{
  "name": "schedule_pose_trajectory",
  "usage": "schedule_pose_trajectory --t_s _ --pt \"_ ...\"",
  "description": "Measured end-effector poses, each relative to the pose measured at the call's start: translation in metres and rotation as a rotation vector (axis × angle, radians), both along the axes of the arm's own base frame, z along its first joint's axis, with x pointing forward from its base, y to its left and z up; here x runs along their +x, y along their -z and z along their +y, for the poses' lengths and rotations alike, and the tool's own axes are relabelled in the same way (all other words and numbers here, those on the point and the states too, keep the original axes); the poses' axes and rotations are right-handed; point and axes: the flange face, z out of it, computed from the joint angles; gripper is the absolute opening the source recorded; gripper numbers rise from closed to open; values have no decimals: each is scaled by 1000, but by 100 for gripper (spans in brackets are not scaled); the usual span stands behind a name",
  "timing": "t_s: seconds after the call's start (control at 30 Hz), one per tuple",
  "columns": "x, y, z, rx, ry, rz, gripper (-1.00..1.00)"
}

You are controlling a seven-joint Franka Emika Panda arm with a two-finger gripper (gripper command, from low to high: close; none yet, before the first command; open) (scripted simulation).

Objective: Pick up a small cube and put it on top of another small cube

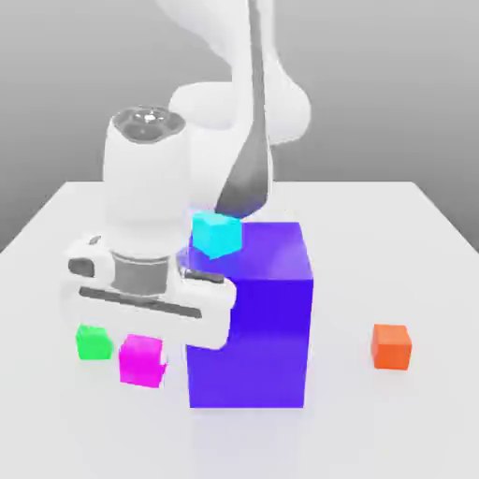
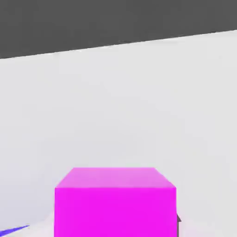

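Observation:
The small magenta-pink cube (image 1: 141,360) is held up above the white table (image 1: 374,421) at the exterior view's left, just in front of the big blue-purple block (image 1: 253,323). My gripper (image 1: 142,342) is shut on it from above, with the white hand covering the cube's top. In the hand view the magenta cube (image 2: 115,203) looms very close, with bare table beyond. A green small cube (image 1: 93,342) stands right beside the magenta one, a small gap between them. An orange small cube (image 1: 391,346) lies far off at the exterior view's right.
A cyan small cube (image 1: 216,234) sits on top of the tall blue-purple block, close behind my hand. The block stands directly beside the magenta cube. Open table stretches between the block and the orange cube.

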Motion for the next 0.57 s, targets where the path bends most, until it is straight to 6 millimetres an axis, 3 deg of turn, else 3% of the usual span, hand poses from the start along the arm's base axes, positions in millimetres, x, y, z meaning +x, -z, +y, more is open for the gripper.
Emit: schedule_pose_trajectory --t_s 0.2,0.27,0.5,0.53,0.57 --pt "-101 4 -52 73 517 -45 -100" --pt "-110 14 -56 86 571 -52 -100" --pt "-114 62 -57 89 588 -53 -100" --pt "-114 68 -56 87 587 -52 100" --pt "-114 68 -56 87 587 -52 100"
